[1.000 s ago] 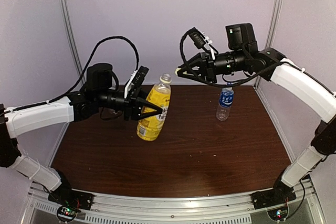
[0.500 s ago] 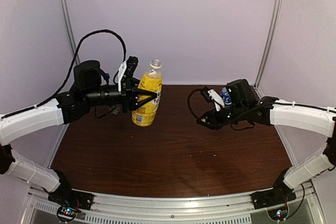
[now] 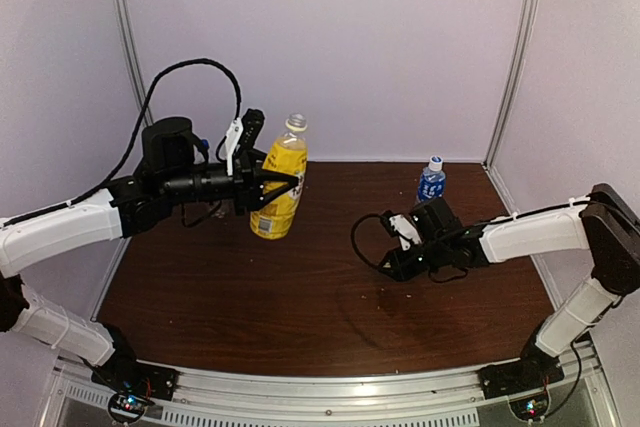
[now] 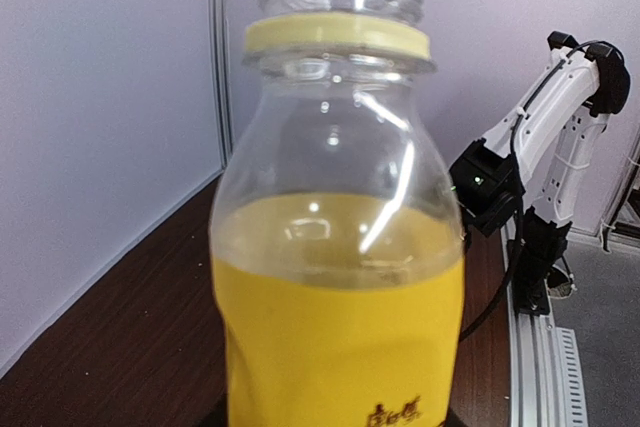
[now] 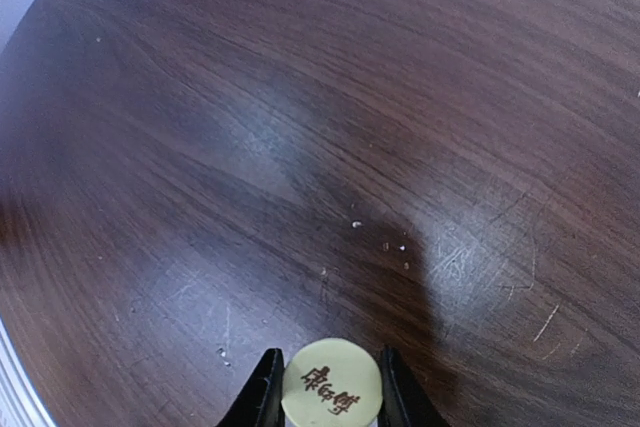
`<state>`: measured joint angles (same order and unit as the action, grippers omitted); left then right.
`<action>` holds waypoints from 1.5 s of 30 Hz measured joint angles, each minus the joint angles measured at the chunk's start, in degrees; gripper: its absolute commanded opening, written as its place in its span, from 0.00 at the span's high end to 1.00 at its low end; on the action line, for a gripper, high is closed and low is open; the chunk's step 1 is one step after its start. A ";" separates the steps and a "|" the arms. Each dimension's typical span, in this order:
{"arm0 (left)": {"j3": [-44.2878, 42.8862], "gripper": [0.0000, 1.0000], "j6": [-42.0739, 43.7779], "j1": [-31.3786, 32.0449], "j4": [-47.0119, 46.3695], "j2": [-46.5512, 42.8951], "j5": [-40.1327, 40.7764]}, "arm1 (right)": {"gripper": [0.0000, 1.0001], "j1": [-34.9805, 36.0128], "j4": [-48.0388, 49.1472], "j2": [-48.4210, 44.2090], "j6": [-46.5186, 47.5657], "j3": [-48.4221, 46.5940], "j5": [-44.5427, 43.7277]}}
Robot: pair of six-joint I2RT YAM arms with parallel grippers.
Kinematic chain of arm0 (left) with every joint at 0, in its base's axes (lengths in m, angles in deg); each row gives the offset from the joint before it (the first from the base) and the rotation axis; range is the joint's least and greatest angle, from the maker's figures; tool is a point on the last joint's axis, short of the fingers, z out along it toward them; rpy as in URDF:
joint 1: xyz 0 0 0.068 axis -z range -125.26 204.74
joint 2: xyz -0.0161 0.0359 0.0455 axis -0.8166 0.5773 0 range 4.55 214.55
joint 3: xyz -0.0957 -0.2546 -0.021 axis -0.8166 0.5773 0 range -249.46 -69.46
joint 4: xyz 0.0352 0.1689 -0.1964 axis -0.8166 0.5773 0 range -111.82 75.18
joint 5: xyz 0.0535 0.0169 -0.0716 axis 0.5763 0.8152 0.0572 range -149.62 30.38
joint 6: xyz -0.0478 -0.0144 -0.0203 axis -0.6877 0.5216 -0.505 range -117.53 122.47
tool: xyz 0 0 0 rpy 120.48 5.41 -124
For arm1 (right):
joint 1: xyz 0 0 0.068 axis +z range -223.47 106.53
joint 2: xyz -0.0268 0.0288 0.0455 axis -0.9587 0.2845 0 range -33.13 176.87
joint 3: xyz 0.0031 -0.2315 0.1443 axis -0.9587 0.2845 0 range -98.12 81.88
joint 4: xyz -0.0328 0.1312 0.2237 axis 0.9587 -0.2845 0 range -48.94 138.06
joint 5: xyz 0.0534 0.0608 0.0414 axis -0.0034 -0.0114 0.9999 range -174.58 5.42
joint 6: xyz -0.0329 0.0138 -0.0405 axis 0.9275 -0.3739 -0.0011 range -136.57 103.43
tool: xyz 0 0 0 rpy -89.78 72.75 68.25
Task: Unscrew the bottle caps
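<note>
Currently yellow bottle [image 3: 287, 159] is gripped mid-body by left tool [image 3: 288, 188], upper left of top view, tilted, neck uncapped. Yellow cap [image 5: 332, 394] is pinched by right tool [image 3: 390, 265], low over table [image 3: 300, 297]. Blue-label bottle [image 3: 431, 180] is stood upper right.

A round pale yellow plastic cap [image 5: 332, 393] carries a short row of brown Chinese characters across its top. The yellow label of a yellow-orange plastic bottle [image 4: 340, 337] shows small brown Chinese characters at its lower edge, partly cut off. A small clear plastic bottle [image 3: 431, 183] has a blue label with print too small to read.
</note>
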<state>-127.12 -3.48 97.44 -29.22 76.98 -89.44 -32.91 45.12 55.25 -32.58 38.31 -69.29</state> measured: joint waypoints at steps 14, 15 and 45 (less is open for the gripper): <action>0.00 0.60 0.57 -0.02 0.22 0.00 1.18 | 0.42 0.96 1.49 7.41 0.04 -0.85 -2.51; 0.00 0.60 0.61 -0.02 0.22 0.00 1.33 | 0.36 1.05 1.46 7.39 0.07 -0.87 -2.67; 0.00 0.55 0.39 0.00 -0.11 7.39 -8.24 | 0.02 6.23 -8.61 -12.13 4.15 -35.21 11.56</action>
<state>-127.12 -3.09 97.44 -29.33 84.36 -97.68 -26.68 36.51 43.11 -28.43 3.09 -57.73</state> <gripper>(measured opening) 0.455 0.995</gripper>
